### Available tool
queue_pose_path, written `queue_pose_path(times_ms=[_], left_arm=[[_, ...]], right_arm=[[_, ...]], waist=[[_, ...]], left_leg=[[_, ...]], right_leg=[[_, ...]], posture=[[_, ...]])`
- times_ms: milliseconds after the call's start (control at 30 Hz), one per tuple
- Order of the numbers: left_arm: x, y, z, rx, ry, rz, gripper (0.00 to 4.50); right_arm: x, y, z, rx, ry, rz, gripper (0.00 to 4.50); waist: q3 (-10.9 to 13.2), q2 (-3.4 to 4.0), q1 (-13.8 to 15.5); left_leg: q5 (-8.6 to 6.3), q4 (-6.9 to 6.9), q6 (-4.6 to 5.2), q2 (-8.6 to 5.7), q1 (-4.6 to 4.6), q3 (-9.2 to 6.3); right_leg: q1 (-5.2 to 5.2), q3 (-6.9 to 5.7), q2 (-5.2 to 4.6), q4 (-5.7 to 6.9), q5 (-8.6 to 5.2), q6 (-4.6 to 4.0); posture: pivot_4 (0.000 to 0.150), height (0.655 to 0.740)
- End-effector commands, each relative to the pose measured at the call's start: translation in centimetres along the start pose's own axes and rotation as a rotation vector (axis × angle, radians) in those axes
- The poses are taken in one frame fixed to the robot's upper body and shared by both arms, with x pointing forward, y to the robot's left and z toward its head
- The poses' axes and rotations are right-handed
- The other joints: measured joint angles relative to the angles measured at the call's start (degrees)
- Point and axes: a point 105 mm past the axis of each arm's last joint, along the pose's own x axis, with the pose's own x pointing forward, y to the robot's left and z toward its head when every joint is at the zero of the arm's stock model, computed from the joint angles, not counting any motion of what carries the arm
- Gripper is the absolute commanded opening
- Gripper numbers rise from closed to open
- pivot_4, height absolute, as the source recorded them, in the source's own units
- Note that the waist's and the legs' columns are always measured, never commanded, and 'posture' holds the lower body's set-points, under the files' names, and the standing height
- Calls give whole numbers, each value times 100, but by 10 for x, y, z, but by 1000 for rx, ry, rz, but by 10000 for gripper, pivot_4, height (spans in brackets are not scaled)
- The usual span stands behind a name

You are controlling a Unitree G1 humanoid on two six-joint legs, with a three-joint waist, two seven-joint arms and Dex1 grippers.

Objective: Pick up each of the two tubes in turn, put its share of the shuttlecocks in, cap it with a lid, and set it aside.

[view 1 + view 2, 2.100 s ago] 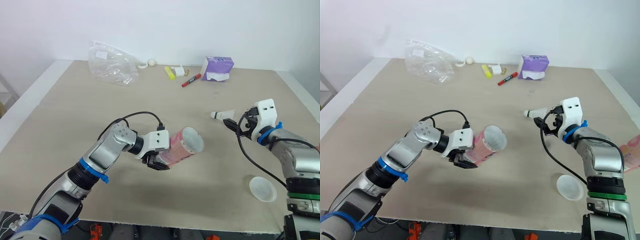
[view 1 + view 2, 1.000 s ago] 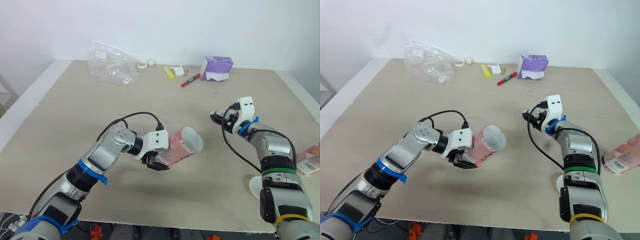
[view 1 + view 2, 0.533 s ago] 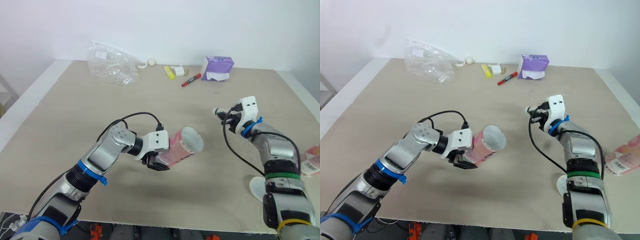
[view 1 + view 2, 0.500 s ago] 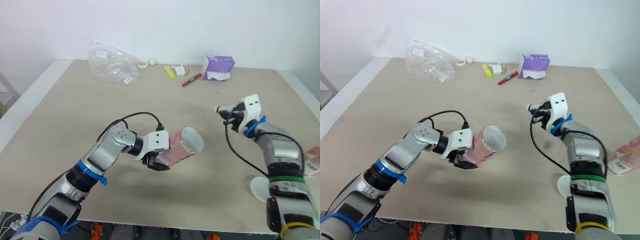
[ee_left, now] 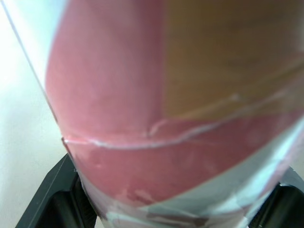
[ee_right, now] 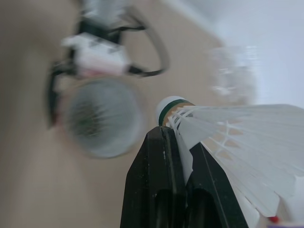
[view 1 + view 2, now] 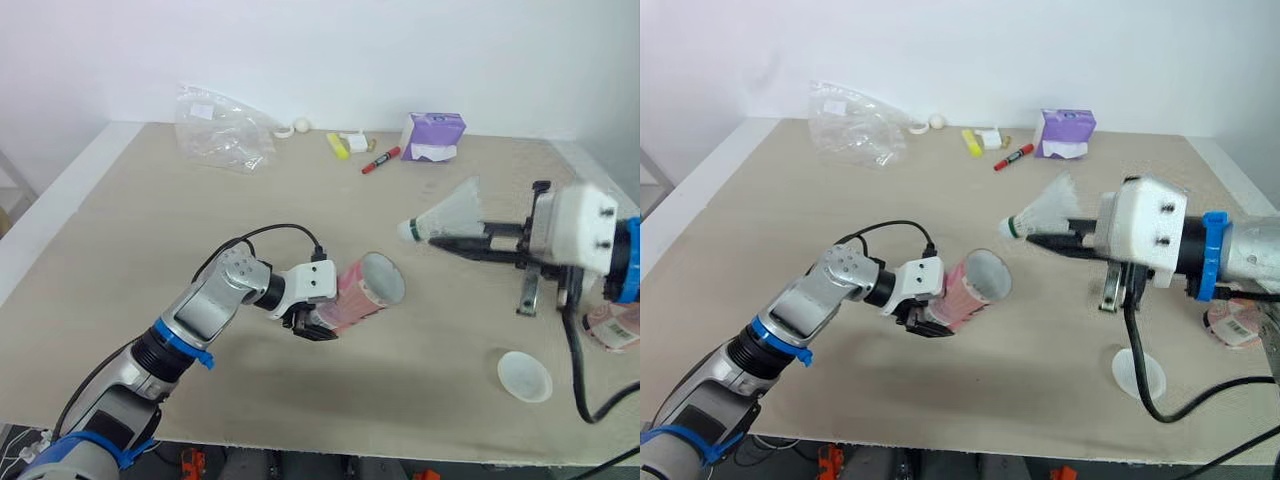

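My left gripper (image 7: 320,322) is shut on a pink tube (image 7: 365,292), gripping its lower end and holding it tilted above the table with its open mouth facing right. In the left wrist view the tube (image 5: 166,95) sits between the black fingers (image 5: 52,199). My right gripper (image 7: 436,241) is shut on a white shuttlecock (image 7: 447,213), raised above the table right of the tube, cork end pointing at it. The right wrist view shows the shuttlecock (image 6: 228,142) just in front of the tube's mouth (image 6: 102,116). A second pink tube (image 7: 615,322) lies at the right edge. A white lid (image 7: 524,377) lies near the front right.
Along the back of the table lie a crumpled clear plastic bag (image 7: 225,128), a purple tissue box (image 7: 433,137), a red marker (image 7: 381,160), a yellow item (image 7: 339,146) and a small white ball (image 7: 302,125).
My right gripper has shut on the shuttlecock, lifted it off the table and carried it up and closer to the tube's mouth. The left arm and its tube have held still.
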Motion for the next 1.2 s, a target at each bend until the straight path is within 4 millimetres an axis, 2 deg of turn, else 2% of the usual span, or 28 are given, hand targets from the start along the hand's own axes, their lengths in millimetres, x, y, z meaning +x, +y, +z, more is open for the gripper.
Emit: queue_pose_path(times_ms=[33,133,433,567,667,800,867,933,1033,1133,1200], left_arm=[[5,-5,-9,-32,51,-43,33717],[4,-4,-10,-28,69,-45,33717],[1,0,-8,-24,102,-20,33717],[1,3,-7,-25,111,-4,33717],[1,3,-7,-27,116,0,33717],[0,4,-7,-24,122,5,33717],[0,5,-7,-17,128,9,33717],[1,8,-5,11,144,21,33717],[1,12,-3,36,156,34,33717],[2,16,-1,56,170,44,33717],[3,18,0,63,177,47,33717]], right_arm=[[-2,4,5,-63,17,17,299],[2,9,1,-70,21,33,299],[19,18,3,-114,-20,97,299],[25,20,4,-101,-32,133,14659],[24,16,5,-65,-39,124,27861],[14,9,5,92,-58,70,44265],[9,3,3,196,-65,31,44265],[1,-5,-8,297,-43,-19,44265],[-3,-12,-20,343,-21,-66,44265],[-1,-12,-25,329,6,-55,36565],[5,-10,-27,302,32,-33,25858]], waist=[[0,0,0],[1,-3,5],[3,-5,-2],[3,-6,-2],[5,-9,1],[6,-10,2],[6,-10,1],[6,-11,5],[6,-12,7],[6,-12,8],[5,-11,5]], left_leg=[[0,0,-1,0,-2,1],[-1,0,-1,0,-5,3],[-1,0,-1,2,-5,3],[-1,0,-2,3,-6,3],[-1,0,-2,3,-6,3],[-1,0,-2,3,-6,3],[-1,0,-1,3,-6,3],[-1,0,-1,4,-6,2],[0,6,-1,4,-5,4],[2,7,2,3,-6,6],[3,8,2,4,-5,6]], right_leg=[[-1,0,-1,0,0,-2],[-4,0,-2,0,16,-32],[-7,-2,2,1,13,-30],[-8,-4,3,1,14,-32],[-9,-3,3,1,15,-34],[-8,-3,2,1,17,-36],[-8,-3,1,1,18,-39],[-8,-3,0,2,20,-40],[-4,-5,-4,1,23,-42],[-5,-6,-5,1,20,-31],[-6,-6,-2,1,20,-24]], posture=[[1500,7400],[1500,7400],[1500,7400],[1500,7400],[1500,7400],[1500,7400],[1500,7400],[1500,7400],[1500,7400],[1500,7400],[1500,7400]])
